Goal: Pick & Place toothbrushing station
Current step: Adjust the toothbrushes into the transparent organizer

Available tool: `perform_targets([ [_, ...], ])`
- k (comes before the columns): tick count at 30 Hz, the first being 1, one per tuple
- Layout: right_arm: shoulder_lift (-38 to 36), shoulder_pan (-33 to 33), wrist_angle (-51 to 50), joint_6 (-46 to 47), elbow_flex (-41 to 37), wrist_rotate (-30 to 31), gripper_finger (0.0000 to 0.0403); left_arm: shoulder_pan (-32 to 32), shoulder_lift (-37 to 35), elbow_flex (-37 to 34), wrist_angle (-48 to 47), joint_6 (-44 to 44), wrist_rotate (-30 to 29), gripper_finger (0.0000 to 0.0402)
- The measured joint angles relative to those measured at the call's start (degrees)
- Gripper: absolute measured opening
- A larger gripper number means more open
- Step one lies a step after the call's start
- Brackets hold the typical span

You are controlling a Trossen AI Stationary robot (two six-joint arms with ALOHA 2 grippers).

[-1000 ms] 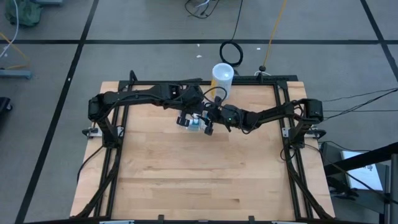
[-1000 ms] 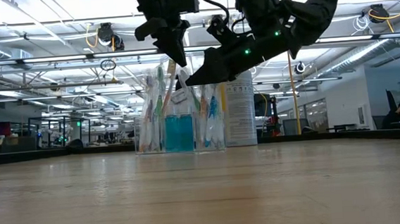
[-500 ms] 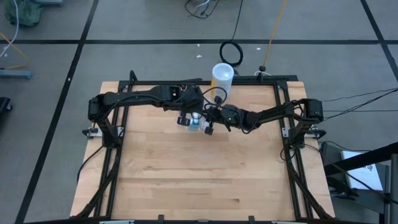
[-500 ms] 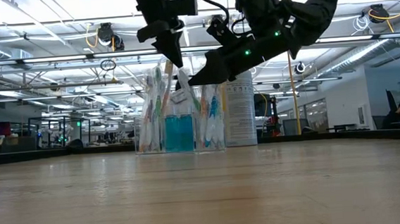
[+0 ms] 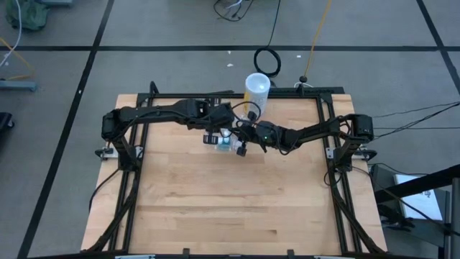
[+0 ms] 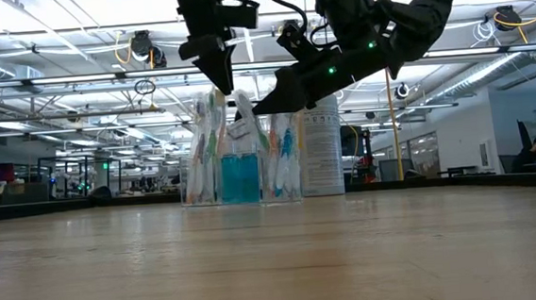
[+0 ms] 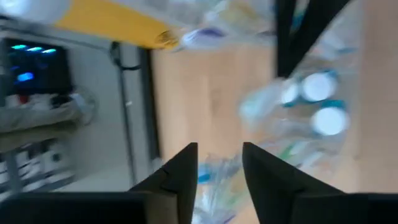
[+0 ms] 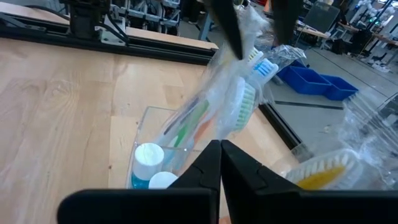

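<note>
The clear holder point(image 6: 200, 178) stands at the table's far middle with several wrapped toothbrushes and teal tubes point(image 8: 149, 155) upright in it; in the high view the holder point(image 5: 226, 141) lies between both grippers. One wrapped toothbrush point(image 6: 243, 103) sticks up above the others. My right gripper point(image 6: 255, 108) is shut at this toothbrush point(image 8: 239, 99), coming from the right. My left gripper point(image 6: 219, 85) hangs open just above the holder's left part, clear of the brushes; the left wrist view shows the gap of my left gripper point(image 7: 219, 163). My right gripper pinches the toothbrush's clear wrapper point(image 8: 211, 132) between its shut fingertips, near the brush's head. The fingers come nearly level, slanting a little down, from the table's right. The brush stands tilted, its lower end down in the holder point(image 8: 146, 134).
A taller white canister point(image 6: 322, 151) stands just behind and to the right of the holder, at the table's far edge point(image 5: 257, 86). Black frame rails run along the table's sides. The wooden top toward the near edge is open room.
My left gripper has turned at the wrist and its tips have come off the raised toothbrush's head, swinging toward the table's left; it has let go. The brush's head has shifted slightly to the right and stays up beside my right gripper, which has kept its place.
</note>
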Motion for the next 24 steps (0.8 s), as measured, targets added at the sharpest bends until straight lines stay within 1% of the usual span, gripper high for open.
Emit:
perform_targets([
  [3,0.00,0.00,0.00,-0.02,0.00,0.02,0.0001,-0.49,0.00,0.00,0.00,0.15,-4.38,0.0148],
  [5,-0.01,0.00,-0.02,-0.02,0.00,0.04,0.0000,-0.63,-0.41,-0.04,-0.12,0.16,-4.24,0.0157],
  [10,-0.48,0.18,-0.39,-0.71,0.00,0.07,0.0000,0.36,-2.81,-0.04,-0.85,0.18,3.76,0.0165],
  [15,-1.04,1.43,-0.57,-5.79,-0.01,0.10,0.0000,1.75,-5.78,-0.04,-0.81,-0.07,4.31,0.0156],
  [18,-1.40,2.25,0.21,-7.49,0.00,0.17,0.0000,2.54,-7.09,-0.04,-0.62,-0.45,6.60,0.0153],
  [20,-1.55,2.70,-0.04,-8.77,-0.01,1.08,0.0000,2.63,-7.52,-0.04,-0.41,-0.47,9.63,0.0153],
  [24,-2.25,3.49,0.31,-10.75,0.02,1.71,0.0000,2.51,-7.52,-0.04,-0.23,-1.37,19.95,0.0152],
])
